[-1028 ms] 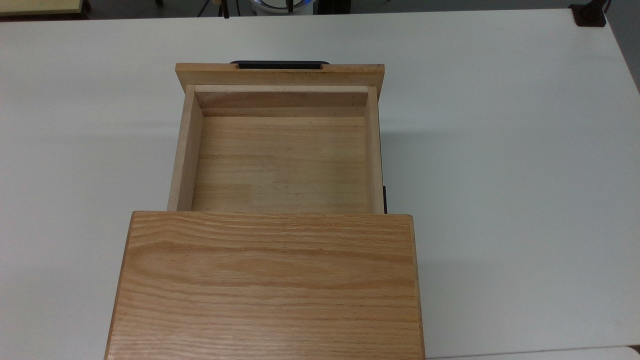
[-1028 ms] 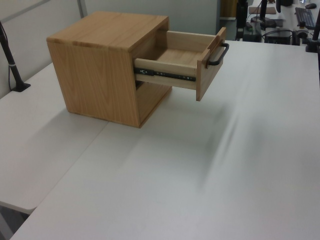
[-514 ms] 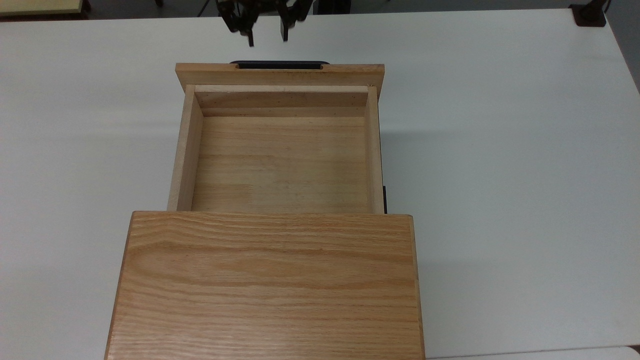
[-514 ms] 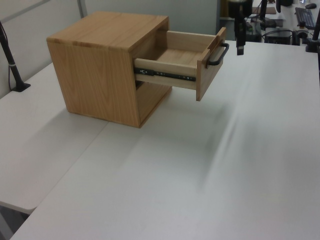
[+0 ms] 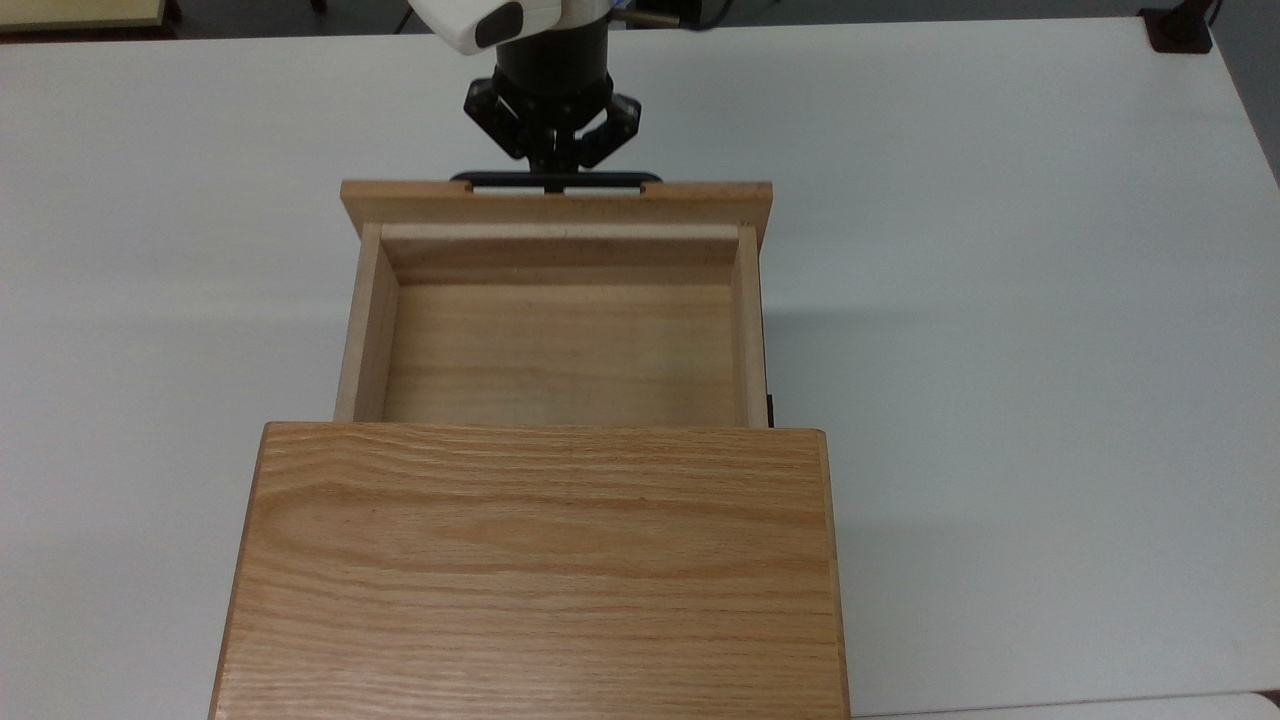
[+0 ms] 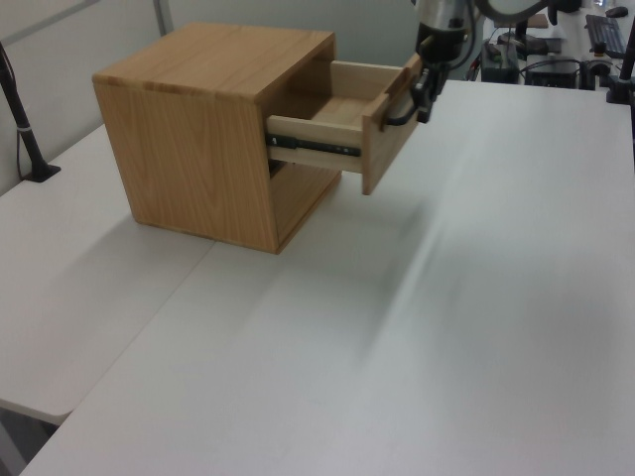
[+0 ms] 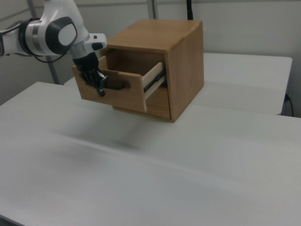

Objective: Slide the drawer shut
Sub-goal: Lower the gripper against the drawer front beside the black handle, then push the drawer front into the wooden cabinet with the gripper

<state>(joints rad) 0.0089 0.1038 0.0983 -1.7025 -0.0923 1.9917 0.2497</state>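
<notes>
pressed against the black bar handle (image 5: 555, 179) of the drawer (image 5: 556, 330), the hand (image 5: 553, 172) has its fingers drawn together and grips nothing; in the top view its tips touch the handle's middle. half a second ago it hung apart from the handle with fingers spread, and the drawer stood further out of the cabinet (image 5: 535, 570); now the front panel (image 6: 389, 139) sits nearer the cabinet, though the drawer is still partly open, its inside bare. one arm (image 7: 54, 34), one hand, one drawer, one handle, one cabinet, all on the white table (image 5: 1010, 330). in the right view the hand (image 7: 98, 84) sits at the panel's face by the handle (image 7: 118, 87).
</notes>
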